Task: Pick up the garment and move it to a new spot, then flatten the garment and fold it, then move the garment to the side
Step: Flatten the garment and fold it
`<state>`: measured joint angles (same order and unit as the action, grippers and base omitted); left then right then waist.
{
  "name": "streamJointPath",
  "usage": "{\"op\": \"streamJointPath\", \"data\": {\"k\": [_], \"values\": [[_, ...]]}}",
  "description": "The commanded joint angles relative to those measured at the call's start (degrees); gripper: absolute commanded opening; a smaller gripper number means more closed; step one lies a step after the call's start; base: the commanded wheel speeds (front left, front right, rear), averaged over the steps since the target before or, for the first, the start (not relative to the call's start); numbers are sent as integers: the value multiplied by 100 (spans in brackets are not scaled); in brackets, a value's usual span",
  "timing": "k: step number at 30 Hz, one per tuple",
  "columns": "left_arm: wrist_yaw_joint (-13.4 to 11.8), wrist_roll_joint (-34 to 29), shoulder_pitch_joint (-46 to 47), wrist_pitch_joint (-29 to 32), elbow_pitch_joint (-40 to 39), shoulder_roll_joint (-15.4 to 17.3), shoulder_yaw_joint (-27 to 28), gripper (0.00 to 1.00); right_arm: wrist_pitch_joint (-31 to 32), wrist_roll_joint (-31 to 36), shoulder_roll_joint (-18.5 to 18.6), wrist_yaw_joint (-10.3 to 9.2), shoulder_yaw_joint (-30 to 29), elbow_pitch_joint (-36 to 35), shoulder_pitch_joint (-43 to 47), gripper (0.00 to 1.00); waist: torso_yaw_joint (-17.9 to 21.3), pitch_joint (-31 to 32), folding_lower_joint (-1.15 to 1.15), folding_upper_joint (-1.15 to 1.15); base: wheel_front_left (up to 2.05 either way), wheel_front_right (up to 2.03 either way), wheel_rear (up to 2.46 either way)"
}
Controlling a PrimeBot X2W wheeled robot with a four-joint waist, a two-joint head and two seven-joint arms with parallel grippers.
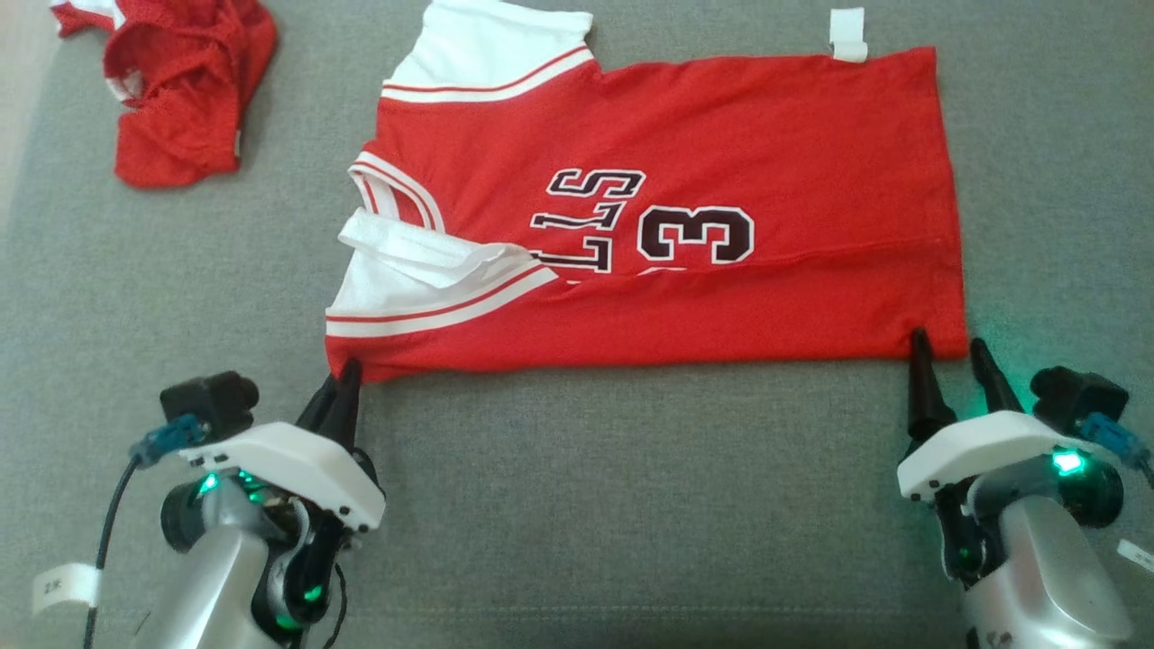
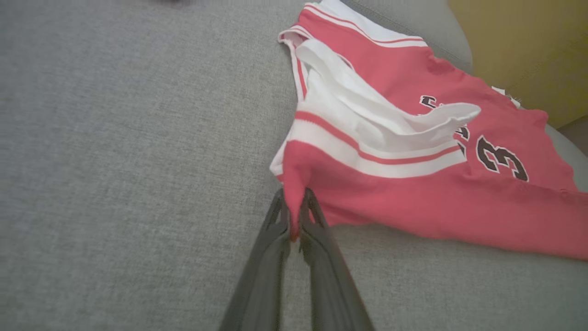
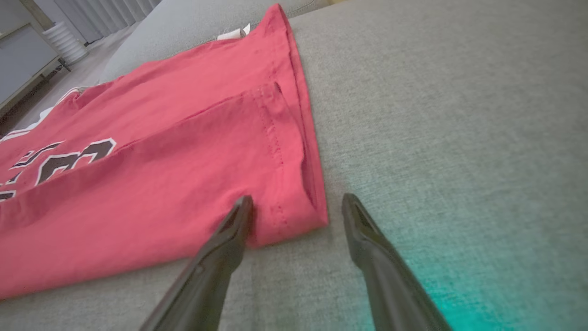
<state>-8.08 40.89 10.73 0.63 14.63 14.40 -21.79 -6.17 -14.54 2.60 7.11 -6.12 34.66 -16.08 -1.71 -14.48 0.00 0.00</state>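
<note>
Each arm ends in long, dark, tapering jaws under a white moulded shell on a silvery forearm, with green lights glowing at the wrist. The left arm (image 1: pixel 216 563) carries a black camera block (image 1: pixel 209 401), a blue plug (image 1: pixel 167 439), a black cable (image 1: pixel 105 534) and a white paper tag (image 1: pixel 68 586); the right arm (image 1: pixel 1041 559) shows the same block and plug.

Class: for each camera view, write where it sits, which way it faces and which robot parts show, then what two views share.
Head view: on the head, looking down at the red jersey lying on the grey cushion; left gripper and right gripper at its near corners.
Left wrist view: on the left wrist, looking along its fingers, shut on the jersey's sleeve-end corner.
Right wrist view: on the right wrist, looking along its open fingers astride the hem corner.
Shared: both wrist views show the number 3.
</note>
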Motion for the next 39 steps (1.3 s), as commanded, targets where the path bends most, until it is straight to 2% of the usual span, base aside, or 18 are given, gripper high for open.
{"op": "streamJointPath", "data": {"k": [1, 2, 4, 6, 12, 17, 22, 28, 29, 30, 31, 32, 33, 34, 39], "values": [[-37, -46, 76, -88, -186, 130, 235, 0, 83, -12, 28, 37, 185, 31, -147, 69, -31, 37, 0, 0, 0, 0, 0], [-37, -48, 68, -106, -189, 133, 236, 0, 124, -23, 28, 37, 220, 126, -168, 48, -40, 52, 0, 0, 0, 0, 0], [-34, -48, 52, -145, -195, 138, 241, 0, 168, -31, 28, 37, 249, 272, -196, 27, -47, 93, 0, 0, 0, 0, 0], [-37, -52, 26, -177, -212, 151, 244, 0, 150, -37, 28, 37, 235, 344, -205, 0, -36, 137, 0, 0, 0, 0, 0], [-22, -92, -175, -220, -479, 263, 207, 0, 70, 102, 28, 37, 82, 88, -46, 0, 46, 271, 0, 0, 0, 0, 0], [-143, -165, -661, -87, -1086, 458, 119, 0, 380, 343, 28, 37, -82, -718, 512, 0, 111, 299, 0, 0, 0, 0, 0], [-366, -167, -1315, 163, -1661, 587, -7, 0, 872, 306, 28, 37, -86, -1655, 1287, 0, 201, 276, 0, 0, 0, 0, 0], [-527, -133, -1705, 386, -1945, 613, -145, 0, 1194, 67, 28, 37, -70, -2218, 1768, 0, 324, 253, 0, 0, 0, 0, 0], [-548, -136, -1712, 398, -1955, 606, -153, 0, 1204, 44, 28, 37, -59, -2247, 1792, 9, 340, 253, 0, 0, 0, 0, 0], [-567, -135, -1711, 411, -1963, 596, -160, 0, 1213, 32, 28, 37, -46, -2270, 1810, 37, 356, 251, 0, 0, 0, 0, 0], [-579, -138, -1706, 421, -1974, 592, -167, 9, 1218, 21, 28, 37, -40, -2291, 1822, 95, 371, 251, 0, 0, 0, 0, 0], [-586, -144, -1699, 421, -1987, 594, -168, 40, 1216, 14, 28, 37, -36, -2314, 1832, 100, 389, 248, 0, 0, 0, 0, 0], [-589, -149, -1691, 416, -2003, 602, -163, 96, 1215, 11, 28, 37, -38, -2338, 1845, 100, 406, 244, 0, 0, 0, 0, 0], [-600, -160, -1680, 411, -2023, 619, -150, 100, 1207, 16, 28, 37, -50, -2363, 1856, 100, 424, 242, 0, 0, 0, 0, 0], [-675, -257, -1530, 277, -2188, 754, 46, 100, 1131, 46, 28, 37, -176, -2610, 1887, 100, 523, 211, 0, 0, 0, 0, 0]]}}
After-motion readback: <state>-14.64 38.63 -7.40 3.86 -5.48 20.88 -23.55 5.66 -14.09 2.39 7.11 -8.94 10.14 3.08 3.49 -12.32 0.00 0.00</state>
